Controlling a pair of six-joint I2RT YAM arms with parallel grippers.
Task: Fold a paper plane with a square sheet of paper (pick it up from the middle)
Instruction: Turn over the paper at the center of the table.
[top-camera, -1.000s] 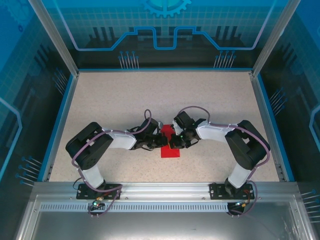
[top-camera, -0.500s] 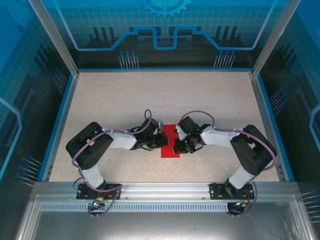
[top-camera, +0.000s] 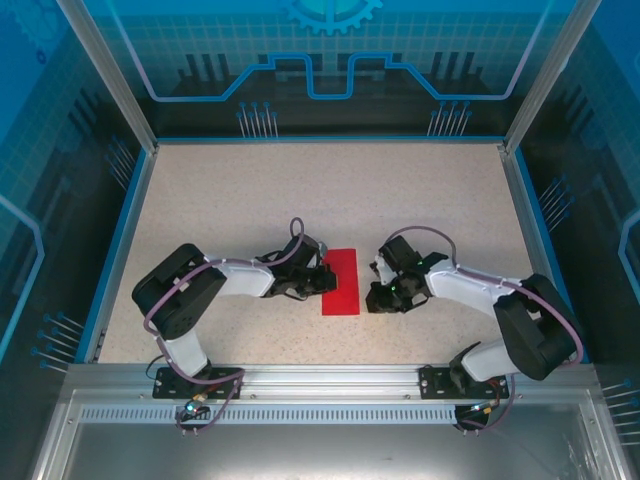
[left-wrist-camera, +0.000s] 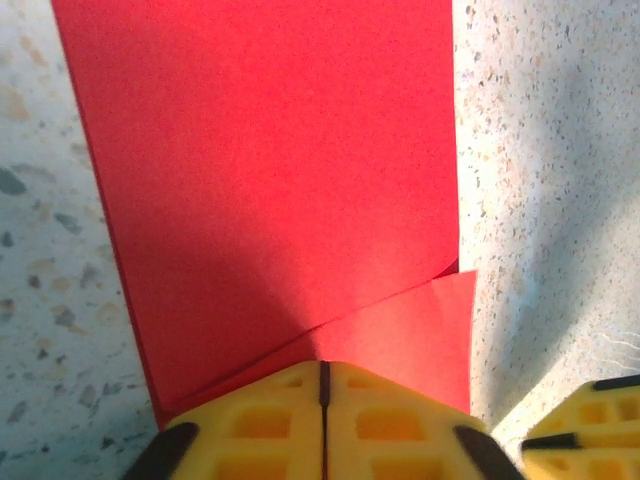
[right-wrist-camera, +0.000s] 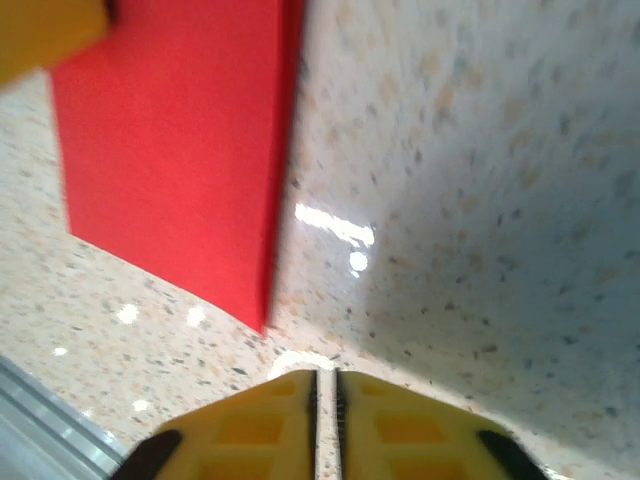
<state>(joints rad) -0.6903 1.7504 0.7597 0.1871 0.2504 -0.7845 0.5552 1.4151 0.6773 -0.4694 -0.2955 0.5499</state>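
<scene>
You have the thin bright red sheet of paper (top-camera: 340, 281), folded into a narrow rectangle, lying flat on the speckled tabletop (top-camera: 300, 190); your left end effector (left-wrist-camera: 323, 372) sits closed over its edge; your right end effector (right-wrist-camera: 325, 385) is all but closed, empty, beside the paper.

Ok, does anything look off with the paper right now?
Yes. The folded red sheet has layers that don't line up: in the left wrist view, near the left hand, one layer's corner juts past the other's edge at a slant. The fold looks askew. No tear shows.
</scene>
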